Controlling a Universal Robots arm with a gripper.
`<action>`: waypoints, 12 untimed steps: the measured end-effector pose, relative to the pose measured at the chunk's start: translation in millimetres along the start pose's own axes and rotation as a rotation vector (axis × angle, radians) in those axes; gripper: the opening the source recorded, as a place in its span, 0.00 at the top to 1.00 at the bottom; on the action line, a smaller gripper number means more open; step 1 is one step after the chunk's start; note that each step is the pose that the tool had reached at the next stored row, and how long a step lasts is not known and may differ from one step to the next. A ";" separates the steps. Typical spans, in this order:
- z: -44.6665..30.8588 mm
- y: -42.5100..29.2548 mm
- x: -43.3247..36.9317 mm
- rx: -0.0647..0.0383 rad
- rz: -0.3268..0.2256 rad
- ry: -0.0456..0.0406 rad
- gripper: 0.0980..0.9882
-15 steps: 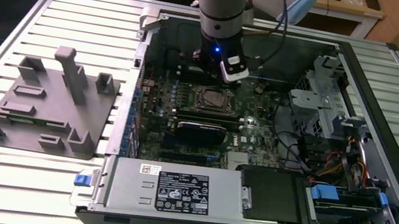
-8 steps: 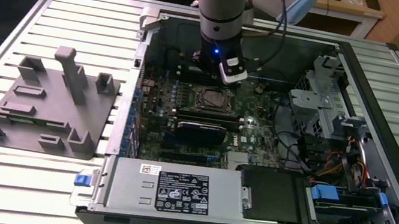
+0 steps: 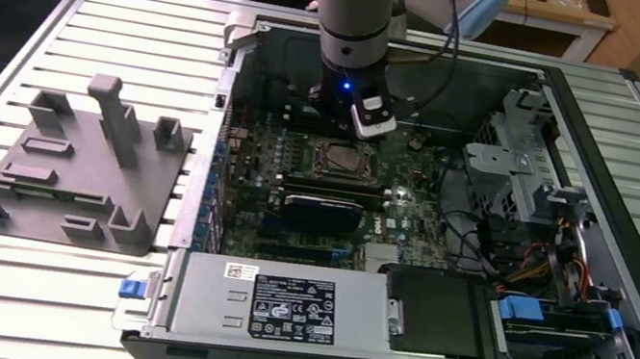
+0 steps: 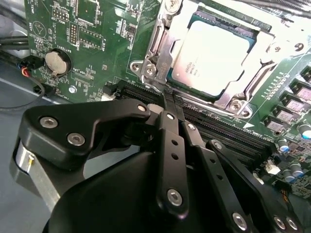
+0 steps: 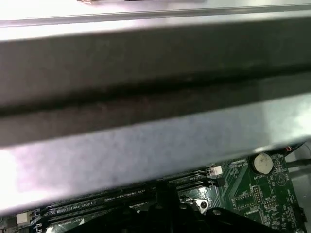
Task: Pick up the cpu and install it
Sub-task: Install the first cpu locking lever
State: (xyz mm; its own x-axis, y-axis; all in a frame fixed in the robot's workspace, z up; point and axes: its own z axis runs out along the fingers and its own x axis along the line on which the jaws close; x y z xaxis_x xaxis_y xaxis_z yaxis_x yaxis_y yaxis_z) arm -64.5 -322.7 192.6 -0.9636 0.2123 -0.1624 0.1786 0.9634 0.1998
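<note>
we saw the arm reaching down into the open computer case, which lay on its side on the slatted desk. in the second wrist view the cpu, its pale metal top facing up, sat inside the socket frame on the green motherboard, already in its seat. the end effector hung just beside one edge of that frame, its fingers pressed together and grasping nothing (their tips met in a thin line above the memory slots). a round coin battery lay on the board well apart from the socket. in the exterior view the end effector stood over the socket area, and a grey fixture rested on the desk to the exterior view's left of the case. in the first wrist view we noted the case's metal wall above the memory slots and the coin battery.
</note>
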 end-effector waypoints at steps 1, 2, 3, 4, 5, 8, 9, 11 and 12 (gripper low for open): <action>0.6 -0.1 0.1 0.000 0.000 -0.0001 0.99; 1.1 -0.3 0.2 0.000 0.000 0.0000 0.99; 1.4 -0.5 0.2 -0.001 0.000 0.0005 0.99; 1.5 -0.6 0.3 -0.005 0.001 0.0014 0.99; 1.6 -0.7 0.3 -0.012 0.002 0.0027 0.99; 1.8 -0.5 0.3 -0.025 0.005 0.0049 0.99; 1.8 -0.5 0.3 -0.025 0.005 0.0049 0.99; 1.1 -0.2 0.1 -0.026 0.005 0.0046 0.99; 0.2 0.1 -0.1 -0.026 0.005 0.0046 0.99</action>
State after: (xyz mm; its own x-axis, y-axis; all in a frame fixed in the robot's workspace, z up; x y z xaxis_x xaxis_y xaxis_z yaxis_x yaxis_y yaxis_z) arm -64.4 -322.6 192.5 -0.9636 0.2162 -0.1570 0.1780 0.9577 0.2260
